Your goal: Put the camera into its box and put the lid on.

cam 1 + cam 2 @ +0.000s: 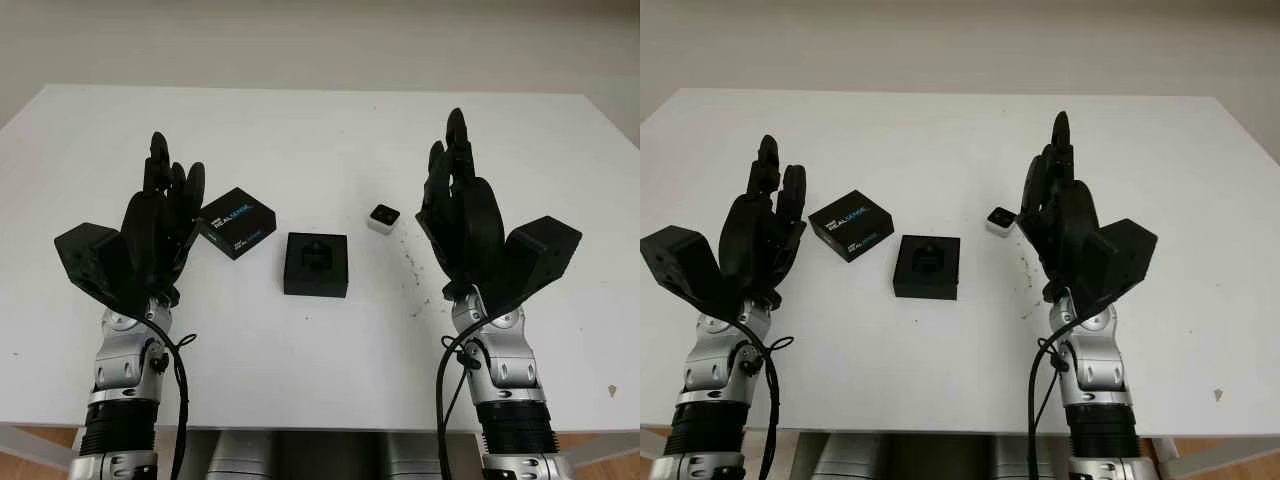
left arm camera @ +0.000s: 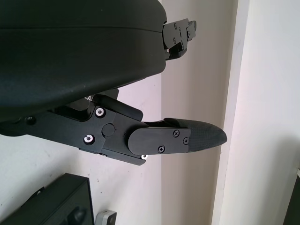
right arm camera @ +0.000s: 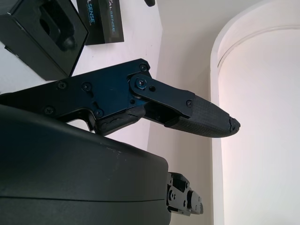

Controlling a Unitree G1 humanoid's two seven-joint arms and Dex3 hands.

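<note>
Standing raised at the table's [image 1: 300, 390] left, the left hand [image 1: 155, 230] is held open and nothing is grasped. Just beside it the printed lid [image 1: 237, 222] is laid flat, presumably set aside until closing. At centre the open box [image 1: 316, 264] is placed with its moulded recess upward, ready to receive. To its right, apart from it, the small camera [image 1: 383, 217] lies on the tabletop. Nearest the camera, the right hand [image 1: 462, 215] is held upright, fingers extended and empty, and is judged best placed for pickup.
</note>
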